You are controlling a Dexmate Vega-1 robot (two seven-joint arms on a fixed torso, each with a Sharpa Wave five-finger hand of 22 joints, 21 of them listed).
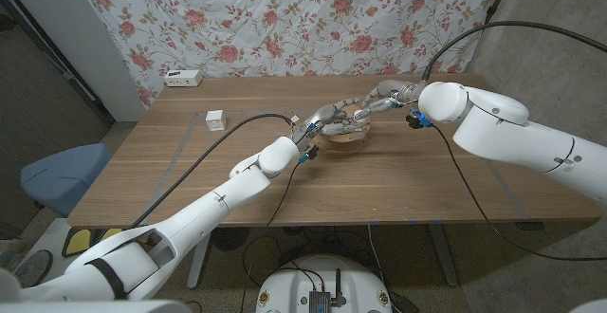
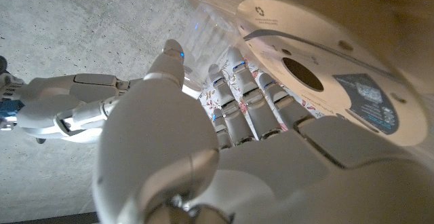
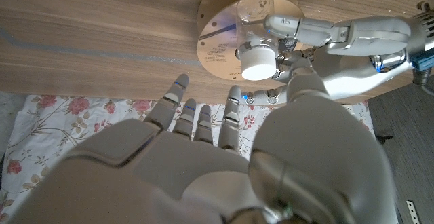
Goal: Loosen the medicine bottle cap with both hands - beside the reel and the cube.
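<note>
Head view shows both arms reaching in from the near corners to meet over the middle of the worktop (image 1: 190, 161). Nearest of the two, the left hand (image 1: 321, 123) holds the medicine bottle (image 3: 256, 30) by its clear body; the right wrist view shows the bottle held up above the reel (image 3: 217, 37), a pale flat disc on the wood, with the left fingers wrapped around the body just behind the white cap (image 3: 258, 64). A little farther on, the right hand (image 1: 377, 101) hovers just beside the bottle, fingers spread and holding nothing, tips pointed toward the cap but apart from it. Farther back and well to the left sits the cube (image 1: 215, 120), small and white, clear of both arms.

By my reading the bottle is braced and the cap grip is the step now in hand; no twisting looks begun. Next the right hand needs to close thumb and fingers around the cap and turn, while the left keeps the body from spinning. A smooth, small cap may slip, so a firm pinch matters.
</note>
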